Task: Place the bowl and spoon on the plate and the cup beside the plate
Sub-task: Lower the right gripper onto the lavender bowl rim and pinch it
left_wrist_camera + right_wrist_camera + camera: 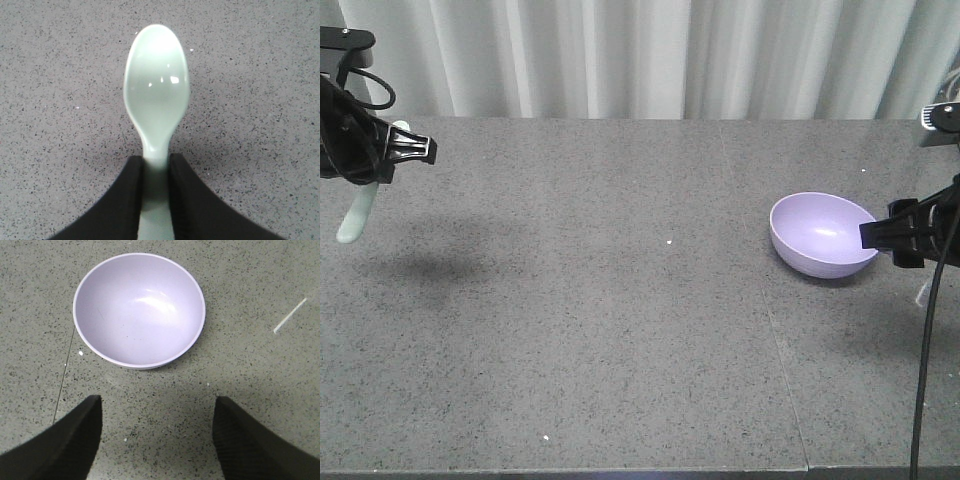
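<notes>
Grey speckled stone-look tabletop [600, 330] in front of white curtains. At the left edge, the left gripper [156, 162] hangs above the surface, its jaws pinched narrow on the handle of a small, glossy, pale mint-green spoon [156, 90], scoop hanging free. At the right, a round, glossy lavender-purple bowl [139, 310] rests on the table. The right gripper [157, 405] is spread wide just beside it, not touching, holding nothing. No plate or cup is in view. Likely risks: the slick handle could pivot or slip in so slim a pinch, and the open fingers could nudge the smooth bowl into sliding instead of catching its rim
</notes>
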Tool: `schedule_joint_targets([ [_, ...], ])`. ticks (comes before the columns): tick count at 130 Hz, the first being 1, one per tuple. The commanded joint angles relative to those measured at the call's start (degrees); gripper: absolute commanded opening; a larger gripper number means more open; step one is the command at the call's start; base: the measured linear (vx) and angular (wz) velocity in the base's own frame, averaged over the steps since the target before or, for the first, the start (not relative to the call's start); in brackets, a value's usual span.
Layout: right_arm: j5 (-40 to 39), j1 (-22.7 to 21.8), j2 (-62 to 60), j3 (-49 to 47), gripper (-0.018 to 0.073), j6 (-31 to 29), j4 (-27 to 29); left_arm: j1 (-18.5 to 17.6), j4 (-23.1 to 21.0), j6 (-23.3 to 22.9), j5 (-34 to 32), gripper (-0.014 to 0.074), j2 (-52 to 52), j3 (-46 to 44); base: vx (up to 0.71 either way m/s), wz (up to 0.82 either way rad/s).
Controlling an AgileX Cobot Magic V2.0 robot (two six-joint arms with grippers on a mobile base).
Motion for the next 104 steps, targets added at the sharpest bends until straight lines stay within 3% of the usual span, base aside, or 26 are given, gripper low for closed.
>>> schedule_joint_targets([
  [1, -3.85, -0.50, -0.69, -2.63, 0.0475, 3.45, -1.19, -0.23, 0.48, -0.15, -2.11, -0.0008, -2.54, -1.52, 0.00, 0.00],
  [14, -2.65, -0.50, 2.19, -5.93, 0.0475, 6.37, -3.46, -0.23, 0.48, -0.15, -2.11, -0.0008, -2.54, -1.52, 0.00, 0.00],
  [64, 10.60, -1.05, 21.69, -26.88, 0.0475, 6.19, -6.35, -0.23, 0.48, -0.15, -2.11, -0.0008, -2.54, -1.52, 0.00, 0.00],
  [83, 14.18, -4.17, 28.24, -33.27, 0.0475, 5.45, -3.68, -0.23, 0.48, -0.15, -2.11, -0.0008, -2.54, -1.52, 0.00, 0.00],
  [104, 16.34, -8.43, 33.05, -37.35, 0.0474, -1.46, 2.70, -0.23, 0.48, -0.15, -2.11, -0.0008, -2.54, -1.52, 0.00, 0.00],
])
